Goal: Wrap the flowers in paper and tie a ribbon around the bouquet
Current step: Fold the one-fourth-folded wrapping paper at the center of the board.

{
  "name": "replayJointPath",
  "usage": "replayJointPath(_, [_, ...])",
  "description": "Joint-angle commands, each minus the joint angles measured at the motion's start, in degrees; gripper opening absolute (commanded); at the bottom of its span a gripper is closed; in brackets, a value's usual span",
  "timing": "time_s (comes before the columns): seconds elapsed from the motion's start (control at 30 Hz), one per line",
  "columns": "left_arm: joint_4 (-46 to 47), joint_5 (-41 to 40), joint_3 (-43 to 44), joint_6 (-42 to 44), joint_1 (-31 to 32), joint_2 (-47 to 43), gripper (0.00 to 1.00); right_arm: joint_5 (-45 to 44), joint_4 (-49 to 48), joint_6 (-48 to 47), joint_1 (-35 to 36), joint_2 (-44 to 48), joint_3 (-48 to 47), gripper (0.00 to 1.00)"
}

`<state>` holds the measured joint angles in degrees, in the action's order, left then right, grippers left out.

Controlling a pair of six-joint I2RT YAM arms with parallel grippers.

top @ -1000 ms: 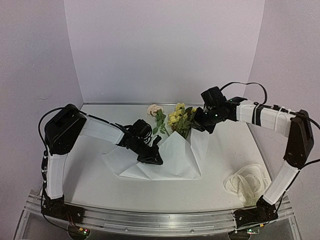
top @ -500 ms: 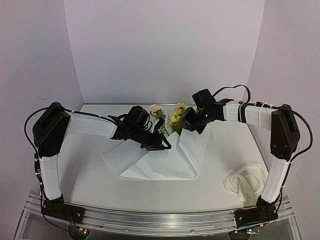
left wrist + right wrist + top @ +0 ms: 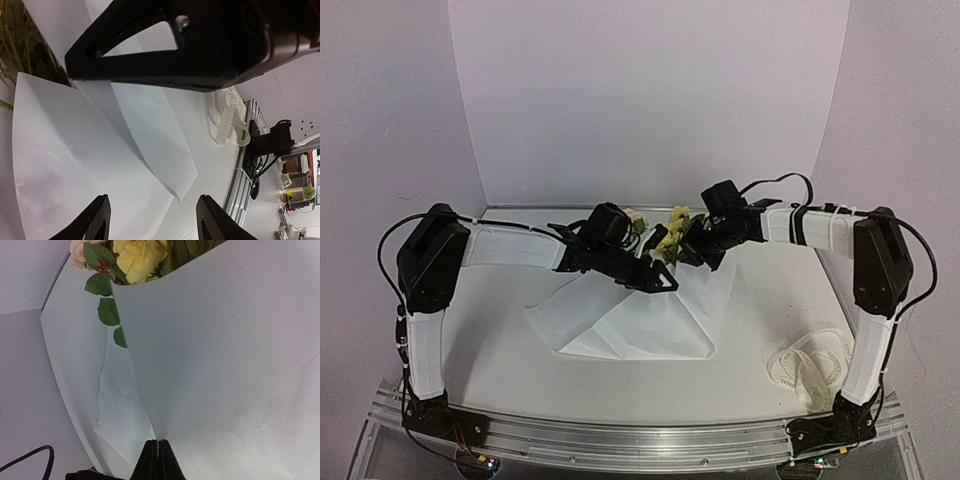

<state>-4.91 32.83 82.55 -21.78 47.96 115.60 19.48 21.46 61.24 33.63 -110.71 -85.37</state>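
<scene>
The white paper lies creased on the table, its near part spread flat and its far right flap lifted, curving beside the flowers: yellow blossoms, one pale pink rose, green leaves. The off-white ribbon lies in loops at the table's near right, well apart.

Both arms crowd the middle back of the tabletop. The left gripper and right gripper hang close together over the paper, with the flowers just behind. Bare surface lies left of the paper and along the near edge. The ribbon is heaped at the near right.
</scene>
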Motion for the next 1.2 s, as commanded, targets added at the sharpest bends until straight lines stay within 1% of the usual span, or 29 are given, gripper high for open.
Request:
replayJointPath(0.0, [-1.24, 1.32, 2.97, 4.36, 0.12, 1.19, 0.62, 4.53, -0.45, -1.11, -0.14, -1.59, -1.95, 0.0])
replayJointPath(0.1, [-1.97, 1.05, 3.37, 4.75, 0.08, 2.0, 0.61, 6.62, -0.47, -1.23, -0.14, -2.14, -2.56, 0.0])
replayJointPath(0.17, [-3.06, 1.35, 4.47, 5.28, -0.06, 3.05, 0.59, 6.72, -0.17, -1.54, -0.14, -2.0, -2.88, 0.0])
replayJointPath(0.4, [-2.0, 4.04, 6.03, 5.7, -0.61, 4.8, 0.55, 8.4, 0.59, -2.42, -0.21, -1.56, -2.6, 0.0])
replayJointPath(0.53, [-0.84, 6.91, 6.21, 5.48, -1.0, 5.92, 0.51, 10.16, 0.95, -3.05, -0.23, -1.9, -3.19, 0.0])
replayJointPath(0.67, [-0.46, 7.78, 6.46, 4.96, -1.11, 6.65, 0.46, 10.89, 1.49, -3.07, -0.32, -2.5, -3.91, 0.0])
replayJointPath(0.73, [-0.41, 8.8, 6.33, 5.13, -1.12, 6.43, 0.46, 11.2, 1.92, -2.97, -0.32, -2.91, -4.25, 0.0])
replayJointPath(0.87, [2.48, 9.84, 3.49, 4.66, -1.08, 4.19, 0.54, 11.01, 2.54, -3.03, -0.32, -3.19, -4.82, 0.0])
replayJointPath(1.07, [4.65, 11.64, 0.94, 4.37, -1.11, 1.53, 0.58, 10.25, 3.62, -3.15, -0.49, -3.69, -5.07, 0.0])
replayJointPath(1.1, [4.49, 10.26, 1.24, 4.18, -1.05, 1.62, 0.58, 10.37, 3.66, -3.14, -0.46, -3.76, -5.15, 0.0])
replayJointPath(1.17, [0.88, 8.99, 3.9, 4.86, -1.09, 3.43, 0.54, 10.48, 3.74, -3.14, -0.49, -3.88, -5.4, 0.0])
